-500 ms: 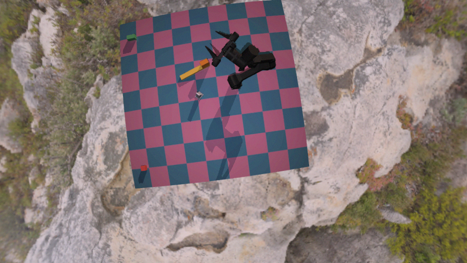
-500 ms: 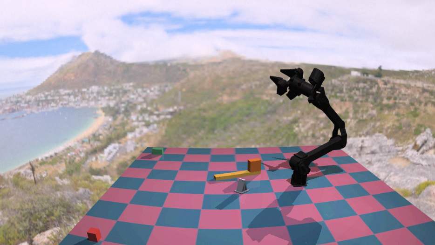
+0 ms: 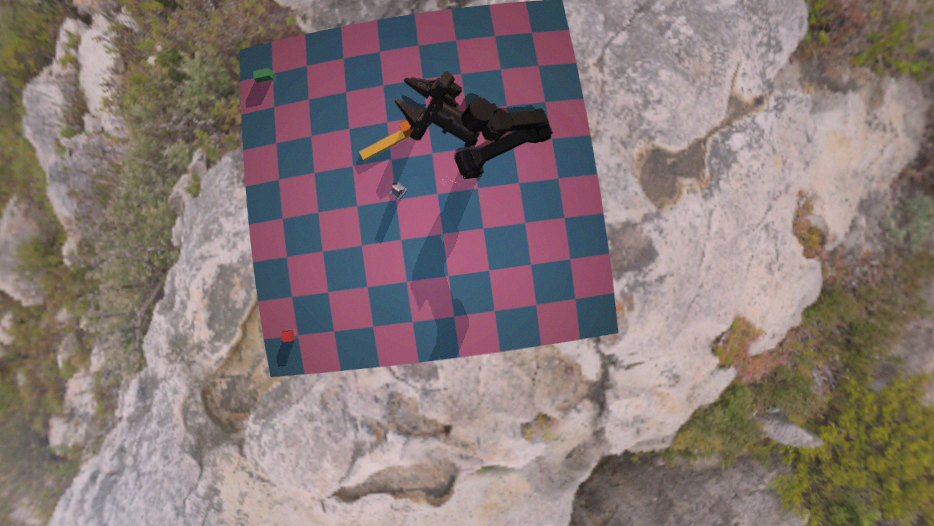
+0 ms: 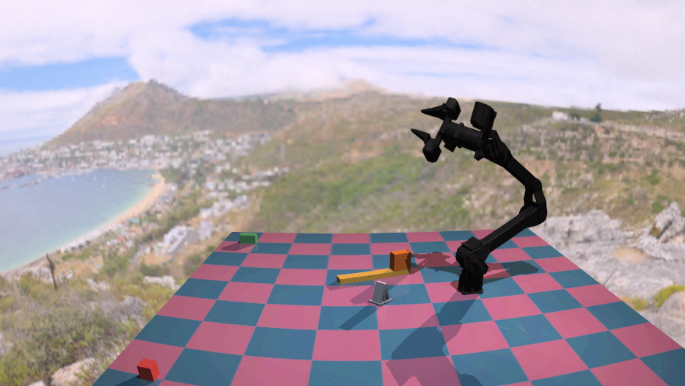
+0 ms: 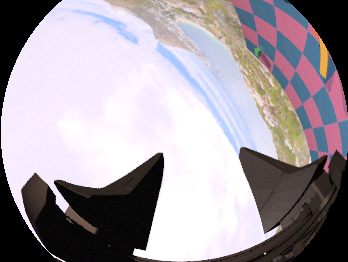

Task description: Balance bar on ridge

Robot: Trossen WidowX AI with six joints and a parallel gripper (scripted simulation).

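Red block (image 3: 287, 335) (image 4: 147, 369), near corner of the checkered table (image 3: 428, 215) (image 4: 345, 344) (image 5: 283, 37); green block (image 3: 262, 75) (image 4: 248, 238) (image 5: 258, 51), far corner; yellow bar (image 3: 382, 143) (image 4: 361, 276) (image 5: 324, 60), on the table, orange block (image 3: 405, 125) (image 4: 400, 260) on its right end; gray ridge (image 3: 398, 190) (image 4: 381, 292), upright just beside the bar; black gripper (image 3: 406, 95) (image 4: 416, 120) (image 5: 203, 155), raised above, fingers apart, grasping nothing.

Ridge (image 3: 398, 190) (image 4: 381, 292) looked smooth, matt grey, metal or plastic unclear. Bar (image 3: 382, 144) (image 4: 361, 276) (image 5: 324, 59) looked smooth, matt. Gripper (image 3: 408, 101) (image 4: 416, 120) (image 5: 203, 155) looked like dark matt plastic.
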